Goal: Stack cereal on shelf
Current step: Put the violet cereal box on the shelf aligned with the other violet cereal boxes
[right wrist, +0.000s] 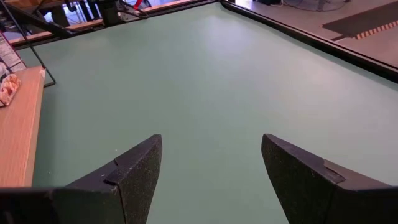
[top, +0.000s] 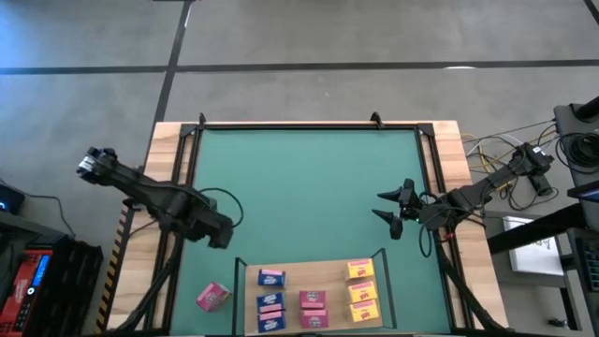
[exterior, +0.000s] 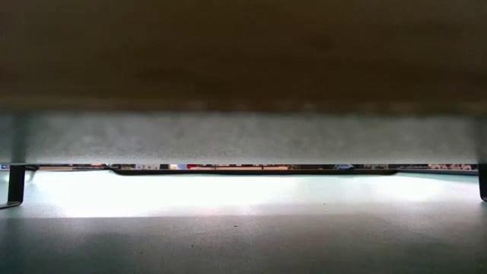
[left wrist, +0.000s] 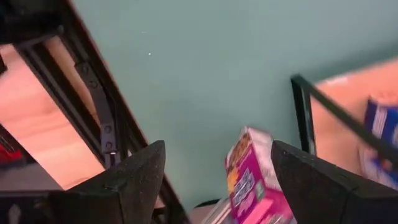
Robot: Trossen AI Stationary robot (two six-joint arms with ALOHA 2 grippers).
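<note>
Green mat (top: 309, 187) covers most of the table in the high view, and the light-wood shelf (top: 332, 281) with thin dark posts sits at its near edge. On the board lie small cardboard cereal boxes: blue (top: 271, 277) ones at the left, pink (top: 313, 300) in the middle, yellow (top: 360, 270) at the right, sorted by colour, it seems. One pink box (top: 213, 297) lies alone on the mat, left of the shelf. The left gripper (top: 217, 232) hangs above the mat not far from it, probably going for it. The right gripper (top: 393, 211) waits over the mat's right part.

The low view shows the board's underside, the mat below it and a dark post (exterior: 15, 186) at either side.

In the left wrist view the fingers (left wrist: 134, 180) stand apart and empty, the stray box between them, lower down.

The right wrist view shows two blunt dark fingers (right wrist: 134, 168) apart over bare mat, holding nothing.
</note>
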